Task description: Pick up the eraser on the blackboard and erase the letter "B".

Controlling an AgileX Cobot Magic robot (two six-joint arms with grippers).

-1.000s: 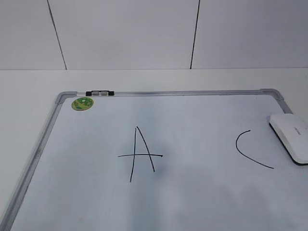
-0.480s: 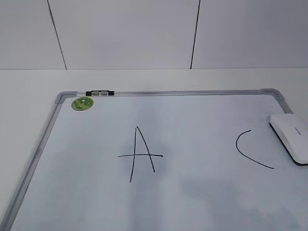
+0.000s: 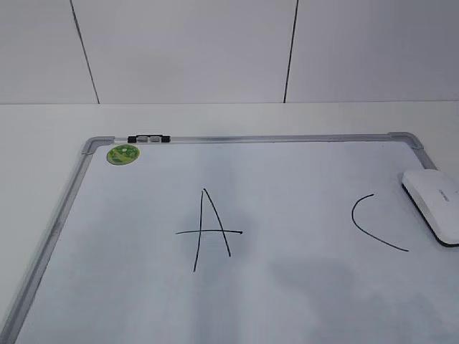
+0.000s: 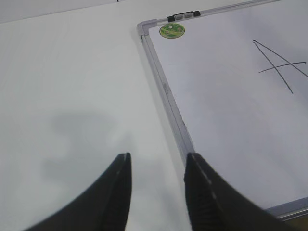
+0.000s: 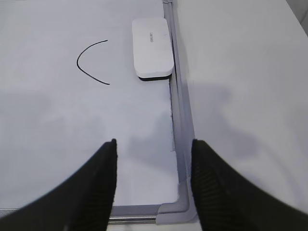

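A plain white bench (image 3: 229, 118) meets a pale panelled wall (image 3: 186, 50), its panels split by thin dark seams (image 3: 290, 50) under soft, even light.

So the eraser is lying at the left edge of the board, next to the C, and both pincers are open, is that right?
Not quite. The eraser lies at the right edge of the board, beside the C, as the exterior view shows. Both the left pincer and the right pincer are open.

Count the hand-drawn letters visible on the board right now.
2: an A near the middle of the blackboard and a C toward its right, beside the eraser. No B shows.
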